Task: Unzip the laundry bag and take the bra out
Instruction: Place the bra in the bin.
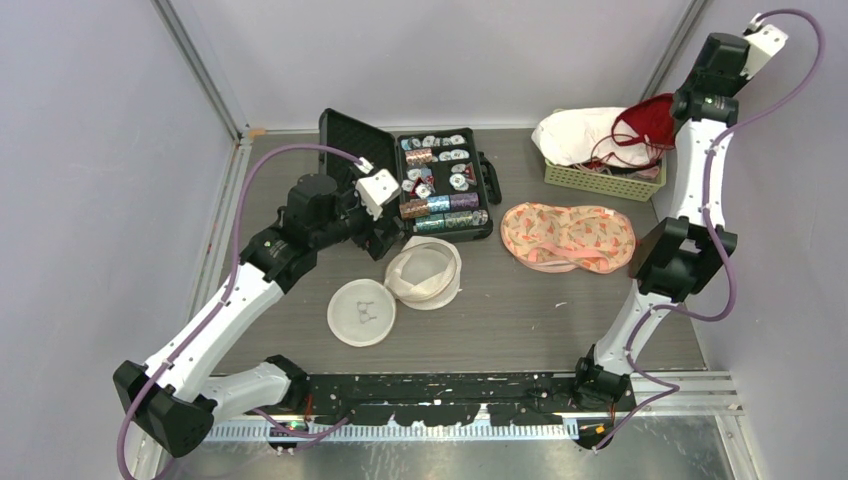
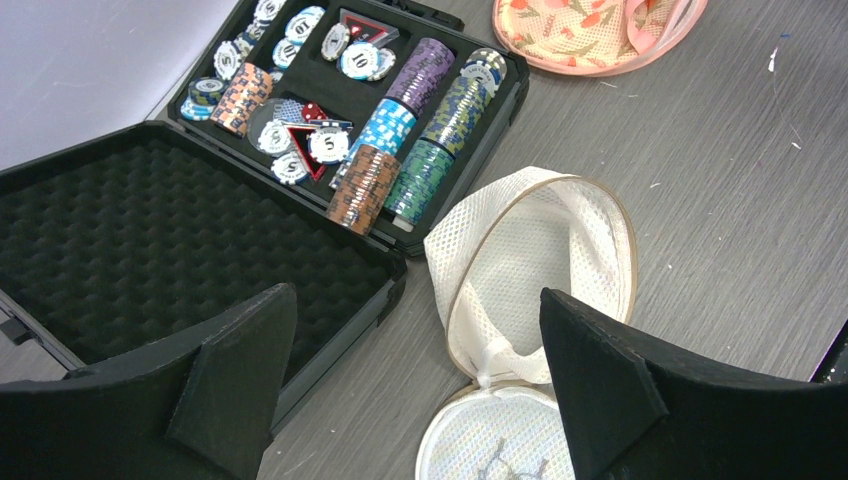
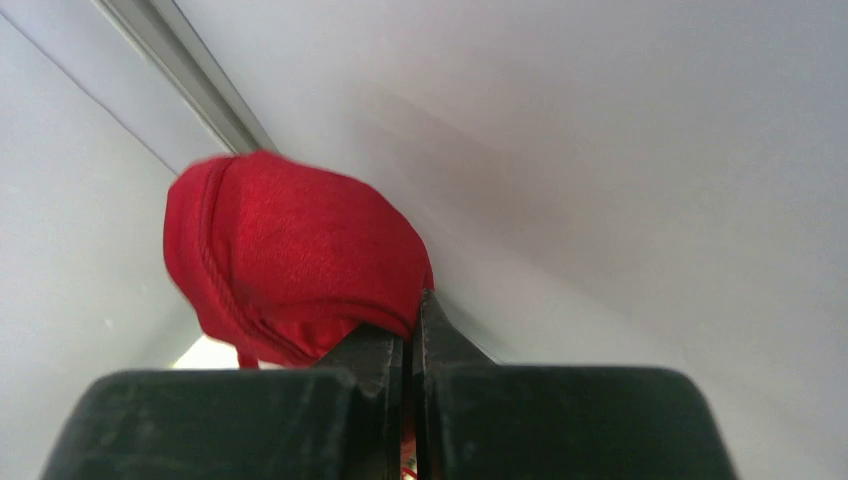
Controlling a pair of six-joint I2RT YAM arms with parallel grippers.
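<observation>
Found round white mesh laundry bag (image 1: 425, 272) (image 2: 540, 260) on grey table (image 1: 600, 310) (image 2: 740, 200), unzipped and gaping, just in front of poker chip case (image 1: 345, 135) (image 2: 150, 250). Noted its circular lid panel (image 1: 361, 313) (image 2: 490, 440) flopped flat toward the near-left side, joined to the bag at one edge. No garment made out inside the bag from the left wrist view.

Logged left gripper (image 1: 385, 240) (image 2: 418, 300) spread wide, nothing between the fingers, poised above the gap between case and bag rim, touching neither.

Logged right gripper (image 1: 676, 100) (image 3: 412, 310) raised high at the far right, pinched tight on a fold of red bra (image 1: 645, 118) (image 3: 290, 250). Seen from the top view: bra lifted clear of the table, dangling over green basket (image 1: 600, 182), thin red straps trailing down toward it. Cannot tell whether the straps touch the basket.

Also recorded:
- white garment (image 1: 575, 135) heaped in the basket's left part
- peach-print mesh pouch (image 1: 568, 238) (image 2: 580, 30) lying flat between case and right arm
- case open, foam-lined lid up, stacked chips (image 1: 440, 205) (image 2: 400, 150) in rows in the tray
</observation>
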